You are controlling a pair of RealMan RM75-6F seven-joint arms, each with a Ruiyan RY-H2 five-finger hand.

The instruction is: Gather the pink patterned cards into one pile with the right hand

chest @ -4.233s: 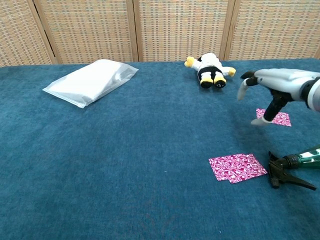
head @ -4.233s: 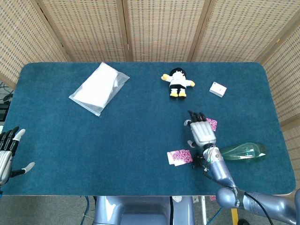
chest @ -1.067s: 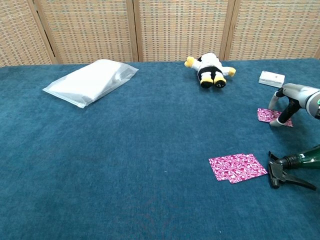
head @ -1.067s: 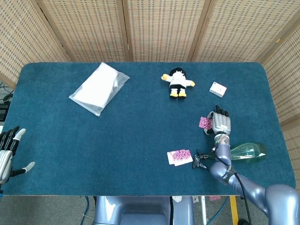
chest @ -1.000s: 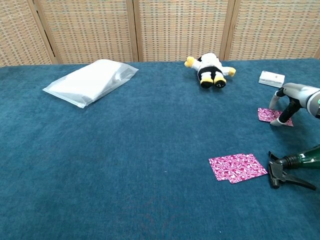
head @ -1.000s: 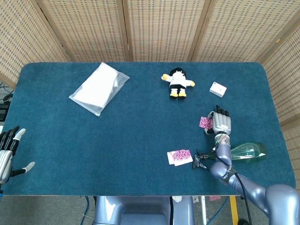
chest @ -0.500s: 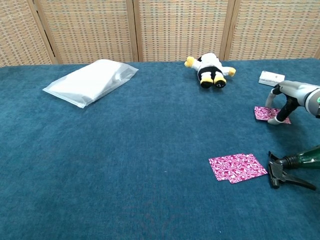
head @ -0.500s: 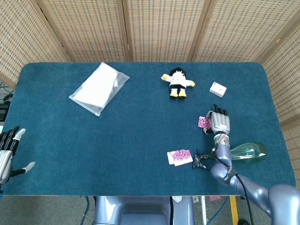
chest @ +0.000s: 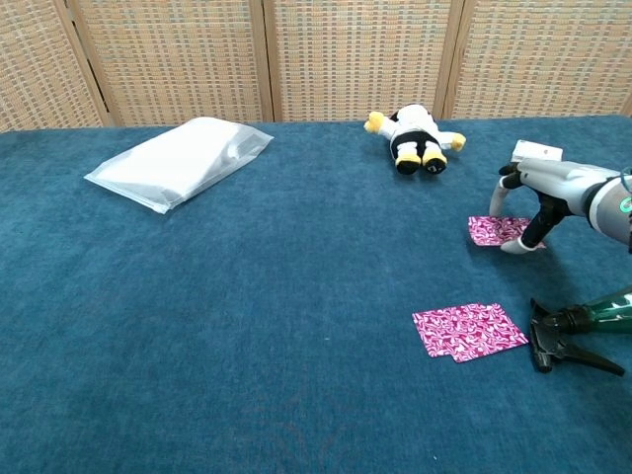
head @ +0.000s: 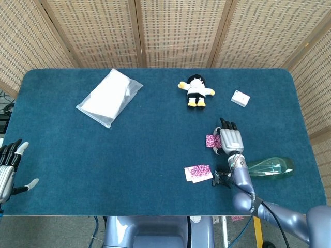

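Pressing down with spread fingertips, the right hand (chest: 533,197) touches a lone card (chest: 496,230) apart from the pile (chest: 468,330).

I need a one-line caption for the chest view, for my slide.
Right hand rests fingertips on a single pink card, apart from the card pile beside the green spray bottle.

i find no readable text, label, brand or number in either view. the small white box (head: 240,98) near the far right of the table shows no lettering i can make out. the pink cards (chest: 468,330) carry only a white pattern, no characters. the green spray bottle (head: 269,167) shows no legible label.
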